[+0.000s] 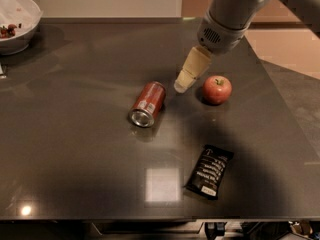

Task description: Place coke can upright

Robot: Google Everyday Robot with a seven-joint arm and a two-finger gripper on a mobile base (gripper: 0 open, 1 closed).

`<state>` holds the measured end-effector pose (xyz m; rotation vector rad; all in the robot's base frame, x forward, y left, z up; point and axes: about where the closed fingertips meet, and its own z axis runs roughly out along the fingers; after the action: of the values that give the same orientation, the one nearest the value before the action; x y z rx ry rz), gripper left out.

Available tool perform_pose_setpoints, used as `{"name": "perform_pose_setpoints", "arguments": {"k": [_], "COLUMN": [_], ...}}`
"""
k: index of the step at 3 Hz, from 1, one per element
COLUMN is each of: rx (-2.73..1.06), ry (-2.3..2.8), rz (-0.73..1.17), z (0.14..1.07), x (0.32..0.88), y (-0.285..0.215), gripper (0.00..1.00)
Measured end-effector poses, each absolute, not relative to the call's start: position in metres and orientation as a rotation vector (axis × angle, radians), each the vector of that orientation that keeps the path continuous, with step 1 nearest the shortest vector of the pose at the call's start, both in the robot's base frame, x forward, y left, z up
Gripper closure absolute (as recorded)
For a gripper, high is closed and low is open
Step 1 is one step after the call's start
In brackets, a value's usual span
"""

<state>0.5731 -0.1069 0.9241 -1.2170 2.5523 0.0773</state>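
I see the dark grey table [75, 149] filling almost the whole view, glossy, with a square patch of light reflected near its front edge. The grey arm [227, 14] comes in from the upper right and slants down over the middle of the table. A white bowl [20, 31] sits at the far left corner, partly cut by the frame, with a few dark red bits inside.

Toward the front right lies a black snack packet [210, 171], flat on the table. It carries white print that I cannot read.

The coke can [148, 103] is near the table's centre, lying on its side. Its body is red with a pale label patch near the lower end; I cannot make out any lettering on it. The silver end with its rim faces the front left, and the other end points back and right.

A red apple [217, 89] with its stem up stands well right of the can.

The gripper [181, 85], cream-coloured and tapering, hangs between can and apple, its tip just beside the can's far end but apart from it. It holds nothing. Whether it is spread or closed I cannot tell.
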Motion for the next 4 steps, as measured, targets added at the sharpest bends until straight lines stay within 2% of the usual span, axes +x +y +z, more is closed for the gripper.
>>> {"name": "perform_pose_setpoints", "arguments": {"k": [1,4], "rx": [-1.105,-1.012], "ry": [2.603,2.649], "rz": [-0.013,-0.011], "z": [0.924,0.916], "x": [0.587,0.589], "y": [-0.075,-0.055], "gripper": [0.0,0.0]}}
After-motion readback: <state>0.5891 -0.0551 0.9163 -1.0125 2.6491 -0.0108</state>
